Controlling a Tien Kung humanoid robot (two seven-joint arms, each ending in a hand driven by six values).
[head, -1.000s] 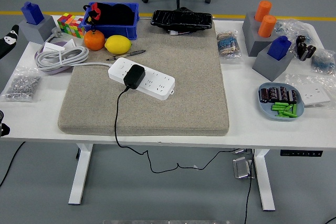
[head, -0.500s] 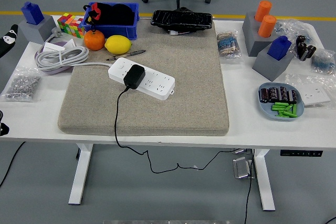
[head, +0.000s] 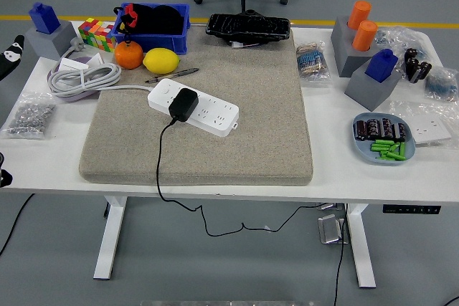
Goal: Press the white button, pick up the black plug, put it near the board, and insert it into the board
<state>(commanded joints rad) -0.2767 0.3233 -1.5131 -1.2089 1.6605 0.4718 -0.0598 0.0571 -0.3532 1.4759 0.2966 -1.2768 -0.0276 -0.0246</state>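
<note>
Nothing's been moved since a second ago: black plug (head: 183, 104) is seen seated in the white board (head: 193, 107). Left hand (head: 7, 61) parked at the edge, finger state can't be told.

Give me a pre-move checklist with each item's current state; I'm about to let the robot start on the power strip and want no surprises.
1. Power strip lies flat on the mat, unobstructed: ok.
2. Black plug sits in the strip, so it looks already inserted: not ok for a pick-up start.
3. Plug's cord runs off the near table edge, free of snags: ok.
4. White button on the strip, position and state: cannot tell.
5. Left hand at the left edge, clear of the strip: ok.
6. Right hand in view: not ok.
</note>
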